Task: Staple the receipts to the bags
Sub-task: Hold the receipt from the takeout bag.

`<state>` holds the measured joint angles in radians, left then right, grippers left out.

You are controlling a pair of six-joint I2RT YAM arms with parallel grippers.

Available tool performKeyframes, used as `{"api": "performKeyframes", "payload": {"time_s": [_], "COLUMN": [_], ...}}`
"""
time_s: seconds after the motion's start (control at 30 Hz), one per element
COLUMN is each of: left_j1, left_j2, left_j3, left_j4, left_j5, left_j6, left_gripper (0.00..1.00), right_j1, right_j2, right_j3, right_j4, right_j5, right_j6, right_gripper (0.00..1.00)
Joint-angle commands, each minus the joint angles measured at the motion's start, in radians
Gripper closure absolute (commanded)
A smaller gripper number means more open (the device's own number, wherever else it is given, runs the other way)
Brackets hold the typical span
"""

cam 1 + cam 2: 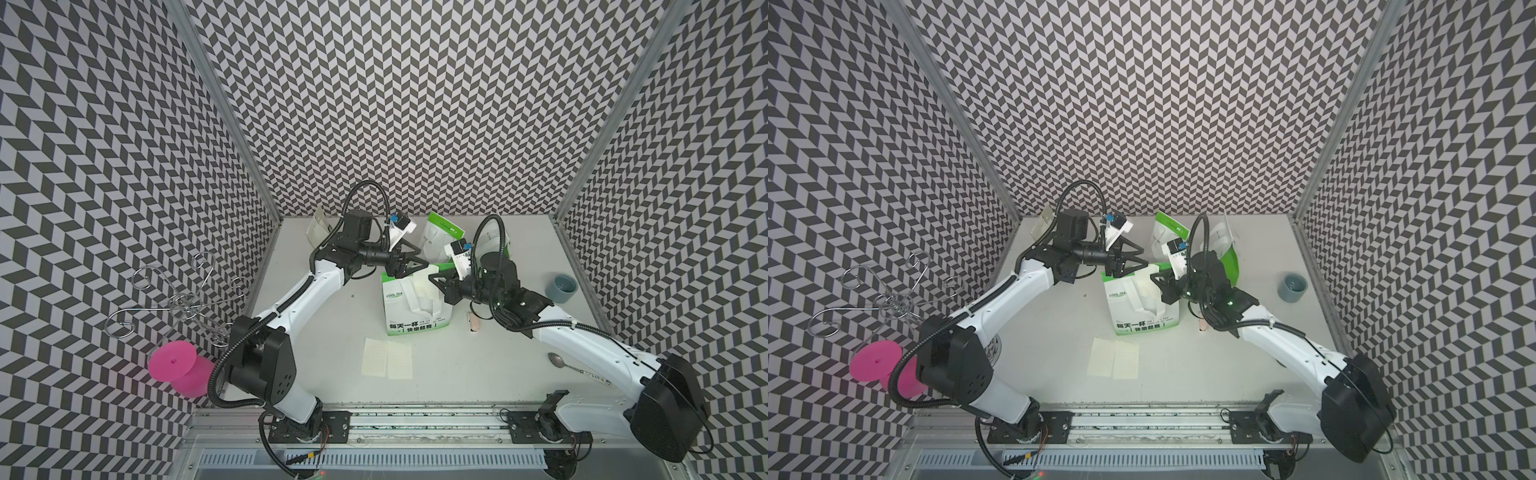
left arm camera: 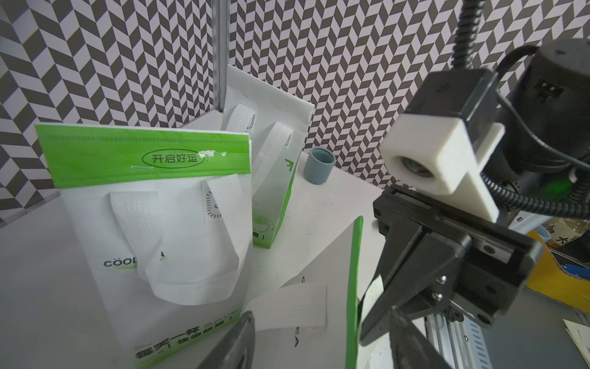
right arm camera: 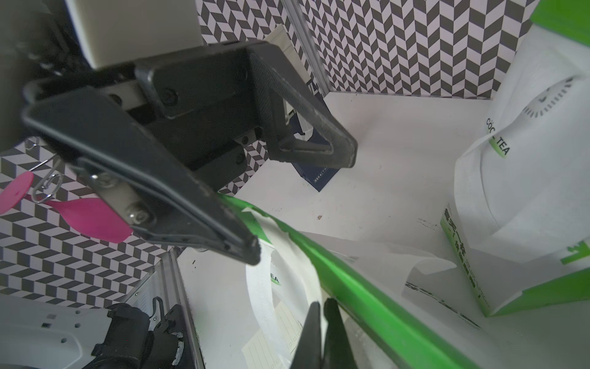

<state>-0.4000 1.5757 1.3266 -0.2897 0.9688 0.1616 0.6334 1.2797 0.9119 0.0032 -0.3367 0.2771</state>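
Central bag (image 1: 415, 307), green-and-white, is shown standing upright near the middle of the table (image 1: 478, 374), with both grippers gathered at its open mouth. The left gripper (image 1: 422, 257) is held over the rear edge of that mouth, with its jaws spread apart and nothing between them. The right gripper (image 1: 432, 279) is placed at the opposite side of the mouth with its jaws pressed together; a raised receipt (image 2: 372, 289) appears to be pinched in them, just beside the bag's green rim, though the contact itself is partly hidden.

A pair of flat receipts (image 1: 387, 358) is laid side by side on the table, in front of the central bag and apart from it. A second green bag (image 1: 436, 237) is set upright behind the central bag; a third green bag (image 2: 271, 105) is set beside it, largely covered by the right arm in both top views. The navy bag (image 3: 319, 179) is stood near the rear left corner. The stapler (image 1: 473, 323) is seen on the table just under the right arm, near the central bag; a grey-blue cup (image 1: 561, 286) is placed well apart, toward the right wall.
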Motion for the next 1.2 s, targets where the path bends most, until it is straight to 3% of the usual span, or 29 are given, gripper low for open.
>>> {"api": "performKeyframes", "payload": {"time_s": [0.0,0.53,0.67,0.87,1.17], "left_j1": [-0.008,-0.032,-0.034,-0.042,-0.057], "left_j2": [-0.015,0.002,0.001,0.016,0.020], "left_j3": [0.020,0.047,0.055,0.068,0.088], "left_j4": [-0.055,-0.117,-0.134,-0.155,-0.201], "left_j5": [-0.014,-0.088,-0.102,-0.116,-0.183], "left_j6": [0.041,0.096,0.107,0.114,0.131], "left_gripper": [0.37,0.45,0.53,0.48,0.55], "right_j1": [-0.003,-0.003,-0.003,-0.003,-0.003], "right_j2": [-0.023,-0.004,0.004,0.009,0.018], "right_j3": [0.018,0.045,0.052,0.048,0.061], "right_j4": [0.047,0.023,-0.006,-0.008,-0.012], "right_j5": [0.021,0.045,0.054,0.063,0.079], "right_j6": [-0.016,-0.055,-0.076,-0.092,-0.097], "right_gripper": [1.00,1.00,1.00,1.00,1.00]}}
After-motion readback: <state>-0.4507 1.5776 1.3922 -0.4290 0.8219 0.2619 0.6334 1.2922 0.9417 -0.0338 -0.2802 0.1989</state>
